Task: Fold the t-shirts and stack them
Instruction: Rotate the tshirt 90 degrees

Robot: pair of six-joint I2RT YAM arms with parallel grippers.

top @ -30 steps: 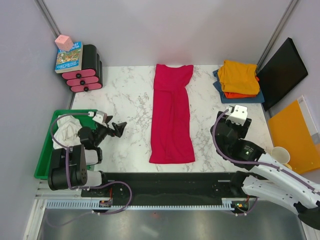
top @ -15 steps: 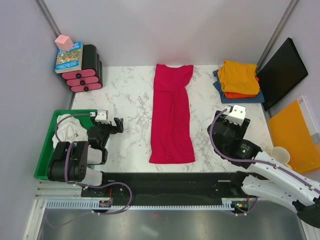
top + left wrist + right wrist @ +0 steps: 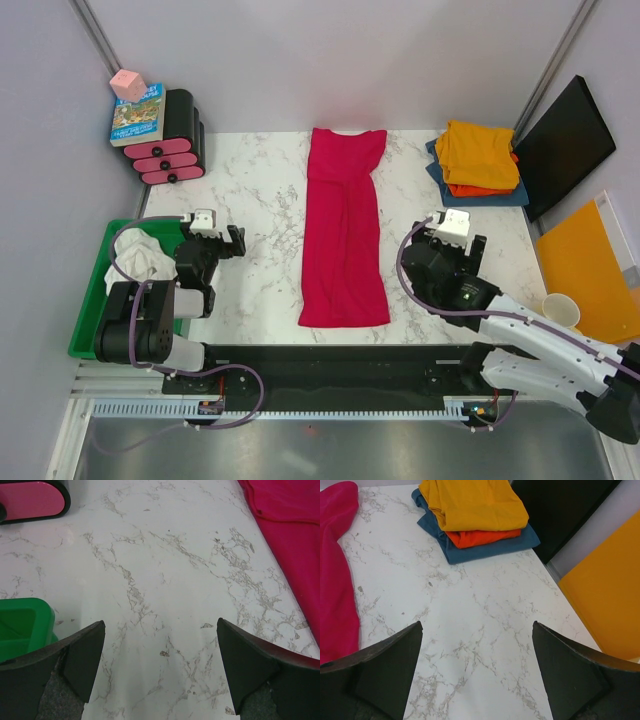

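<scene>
Crimson-red t-shirt point(image 3: 343, 240) folded lengthwise into a long narrow strip, flat along the middle of the marble counter point(image 3: 260, 190), neckline end far, hem near, soft creases down its length. Sleeves out of sight.

Far right: folded stack with yellow-orange t-shirt point(image 3: 478, 150) on top, only a sliver of orange t-shirt point(image 3: 468, 189) showing beneath, blue t-shirt point(image 3: 437, 165) at the bottom, mostly covered.

White t-shirt point(image 3: 135, 262) crumpled in a green bin point(image 3: 85, 320) off the near left, partly hidden by cable and arm.

Left gripper point(image 3: 160, 622) spread wide, holding nothing, over bare counter left of the crimson strip. Right gripper point(image 3: 477, 625) likewise wide and empty, between strip and stack.

Crimson cloth cut off at the frame edge in both wrist views.
</scene>
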